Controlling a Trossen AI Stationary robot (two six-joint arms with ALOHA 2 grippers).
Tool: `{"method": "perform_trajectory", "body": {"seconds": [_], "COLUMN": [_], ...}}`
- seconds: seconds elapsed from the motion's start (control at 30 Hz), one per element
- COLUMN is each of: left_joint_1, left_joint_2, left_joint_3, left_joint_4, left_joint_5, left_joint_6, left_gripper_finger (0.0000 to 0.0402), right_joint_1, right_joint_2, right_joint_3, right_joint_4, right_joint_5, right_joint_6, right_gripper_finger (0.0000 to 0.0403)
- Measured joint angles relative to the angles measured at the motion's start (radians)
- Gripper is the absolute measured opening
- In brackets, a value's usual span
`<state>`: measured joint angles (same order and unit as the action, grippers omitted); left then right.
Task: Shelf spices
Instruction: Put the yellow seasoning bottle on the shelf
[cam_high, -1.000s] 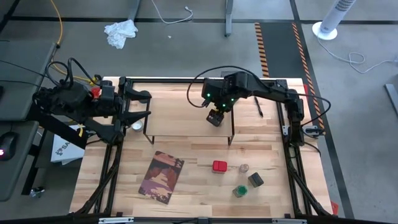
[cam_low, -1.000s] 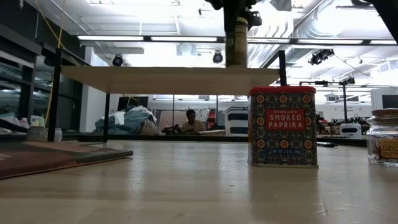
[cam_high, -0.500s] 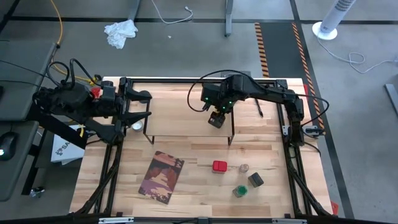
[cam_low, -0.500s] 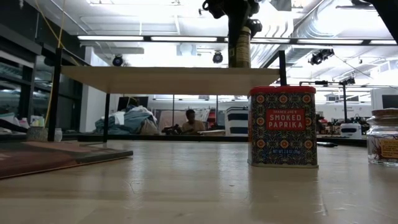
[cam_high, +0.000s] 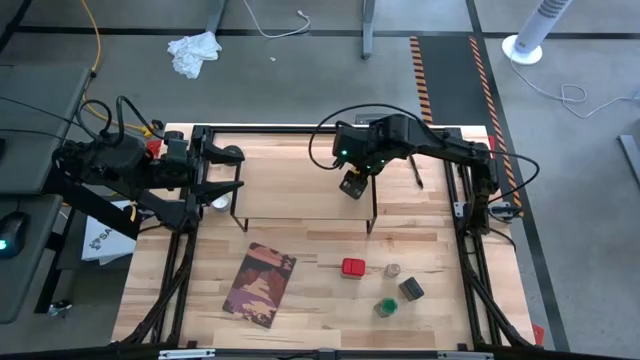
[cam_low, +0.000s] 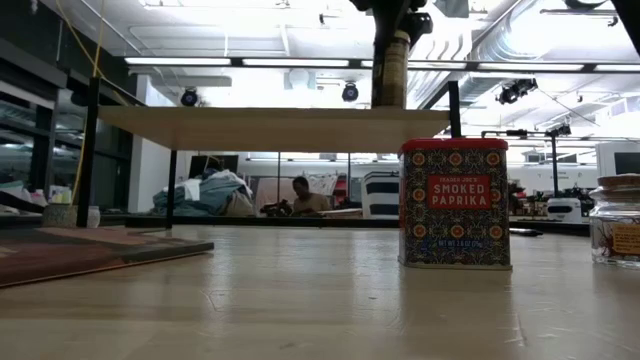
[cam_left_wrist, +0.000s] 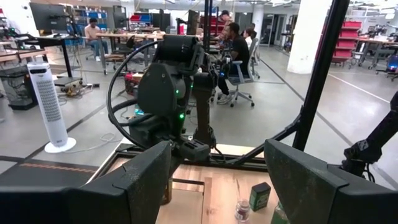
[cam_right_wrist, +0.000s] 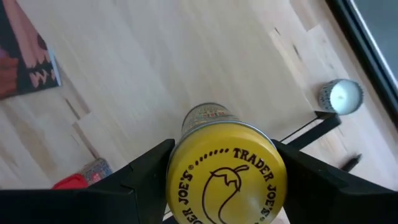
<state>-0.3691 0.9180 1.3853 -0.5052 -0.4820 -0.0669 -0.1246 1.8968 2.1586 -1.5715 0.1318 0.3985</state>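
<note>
Since second ago, right gripper (cam_high: 351, 184) shifting farther along shelf (cam_high: 290, 190).

Low view: yellow-topped jar (cam_low: 390, 68) hanging above shelf.

Right wrist view: fingers clamping it.

We are judging placing step; lowering next.

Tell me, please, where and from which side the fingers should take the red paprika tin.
The red paprika tin stands upright on the table, a tall box with flat sides. Coming straight down from above seems best, the fingers closing on two opposite flat faces near the top. The clear glass jar stands close beside it, so the other two faces look safer.
</note>
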Motion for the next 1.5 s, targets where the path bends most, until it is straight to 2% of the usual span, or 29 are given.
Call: {"method": "perform_trajectory", "body": {"seconds": [0.2, 0.47, 0.63, 0.83, 1.2, 1.37, 1.5], "left_joint_1": [0.000, 0.000, 0.000, 0.000, 0.000, 0.000, 0.000], "left_joint_2": [0.000, 0.000, 0.000, 0.000, 0.000, 0.001, 0.002], "left_joint_3": [0.000, 0.000, 0.000, 0.000, 0.000, 0.000, 0.000], "left_joint_4": [0.000, 0.001, 0.000, -0.012, -0.063, -0.062, -0.065], "left_joint_5": [0.000, 0.006, 0.007, 0.009, 0.031, 0.031, 0.031], "left_joint_6": [-0.011, -0.059, -0.061, -0.061, -0.071, -0.070, -0.071], "left_gripper_finger": [0.0257, 0.0257, 0.0257, 0.0257, 0.0257, 0.0257, 0.0257], "right_joint_1": [0.000, 0.000, 0.009, 0.021, 0.022, 0.022, 0.013], "right_joint_2": [0.001, 0.005, 0.005, 0.022, 0.021, 0.021, 0.021], "right_joint_3": [0.000, 0.000, 0.000, -0.014, -0.095, -0.094, -0.092], "right_joint_4": [0.000, 0.007, 0.069, 0.000, 0.004, 0.014, 0.002], "right_joint_5": [-0.020, -0.033, -0.043, 0.029, -0.001, 0.114, 0.106], "right_joint_6": [0.017, -0.061, 0.050, 0.063, 0.068, 0.097, 0.072], "right_gripper_finger": [0.0245, 0.0245, 0.0245, 0.0245, 0.0245, 0.0245, 0.0245]}}
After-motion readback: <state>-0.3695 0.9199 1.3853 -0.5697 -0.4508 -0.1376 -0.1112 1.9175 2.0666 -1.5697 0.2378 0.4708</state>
